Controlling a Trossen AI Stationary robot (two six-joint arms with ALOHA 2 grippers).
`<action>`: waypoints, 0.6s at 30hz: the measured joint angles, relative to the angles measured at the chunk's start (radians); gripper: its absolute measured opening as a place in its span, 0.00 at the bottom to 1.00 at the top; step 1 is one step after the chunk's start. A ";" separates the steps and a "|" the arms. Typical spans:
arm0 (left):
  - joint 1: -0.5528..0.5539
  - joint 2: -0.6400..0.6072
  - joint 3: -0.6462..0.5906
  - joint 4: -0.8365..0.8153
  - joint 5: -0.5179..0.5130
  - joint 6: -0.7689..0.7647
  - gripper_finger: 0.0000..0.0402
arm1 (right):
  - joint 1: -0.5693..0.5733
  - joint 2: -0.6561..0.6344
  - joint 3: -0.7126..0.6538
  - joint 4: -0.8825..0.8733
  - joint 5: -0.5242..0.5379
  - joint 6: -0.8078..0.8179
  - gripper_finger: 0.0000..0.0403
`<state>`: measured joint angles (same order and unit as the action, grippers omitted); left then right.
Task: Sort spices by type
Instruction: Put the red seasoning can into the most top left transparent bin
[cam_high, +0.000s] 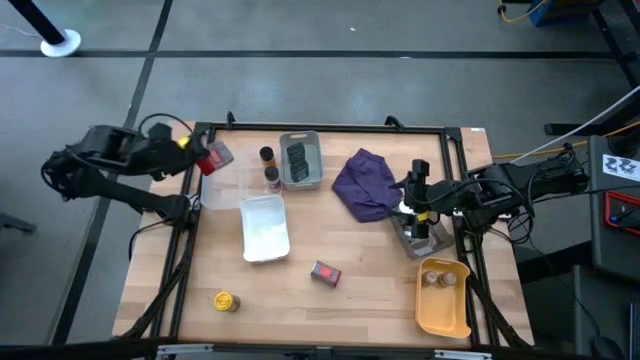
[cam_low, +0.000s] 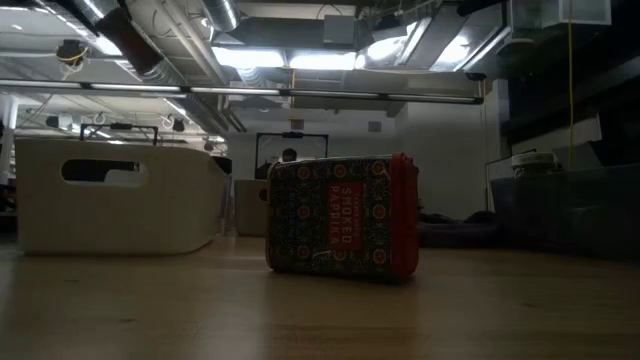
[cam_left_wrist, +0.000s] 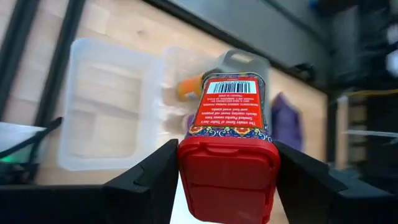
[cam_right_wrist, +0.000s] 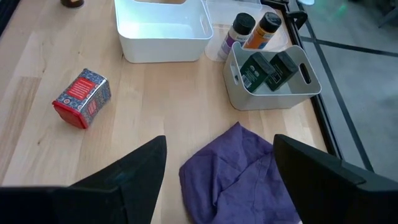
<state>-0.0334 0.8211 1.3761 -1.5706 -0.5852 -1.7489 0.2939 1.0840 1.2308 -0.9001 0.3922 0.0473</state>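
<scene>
My left gripper (cam_high: 205, 160) hovers at the table's far left corner, shut on a red-lidded patterned spice tin (cam_left_wrist: 230, 118). My right gripper (cam_right_wrist: 217, 155) is open above the purple cloth (cam_right_wrist: 239, 171) on the right side and touches nothing. A second red tin (cam_high: 326, 273) lies on its side on the bare wood and fills the low view (cam_low: 340, 228). Two dark tins (cam_right_wrist: 267, 70) sit in the grey tray (cam_high: 300, 160). Beside it stand a purple-labelled jar (cam_right_wrist: 236, 31) and an orange jar (cam_right_wrist: 267, 28). A yellow jar (cam_high: 225, 301) stands near the front left. My left gripper pinches the tin between its two fingers (cam_left_wrist: 149, 183) at the red lid end (cam_left_wrist: 227, 180), one finger on each side. The tin is lifted clear of the table and juts out beyond the fingertips, barcode side facing the wrist camera.
A white tray (cam_high: 265, 230) lies mid-table and a clear tray (cam_left_wrist: 102, 102) lies beside the jars. The yellow tray (cam_high: 443, 300) at the front right holds small jars (cam_high: 435, 278). A grey object (cam_high: 420, 240) lies under the right arm. Bare wood shows along the near side.
</scene>
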 joint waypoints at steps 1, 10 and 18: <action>0.022 0.015 0.000 0.000 0.025 0.022 0.52 | 0.000 0.000 0.000 0.000 0.000 -0.001 0.73; 0.265 0.161 0.000 -0.001 0.260 0.313 0.52 | 0.000 0.000 0.000 -0.011 0.000 -0.001 0.73; 0.510 0.330 0.000 0.001 0.409 0.652 0.52 | 0.000 0.000 0.000 -0.017 0.000 -0.001 0.73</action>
<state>0.4762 1.1513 1.3762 -1.5700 -0.1762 -1.0965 0.2939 1.0840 1.2308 -0.9169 0.3920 0.0460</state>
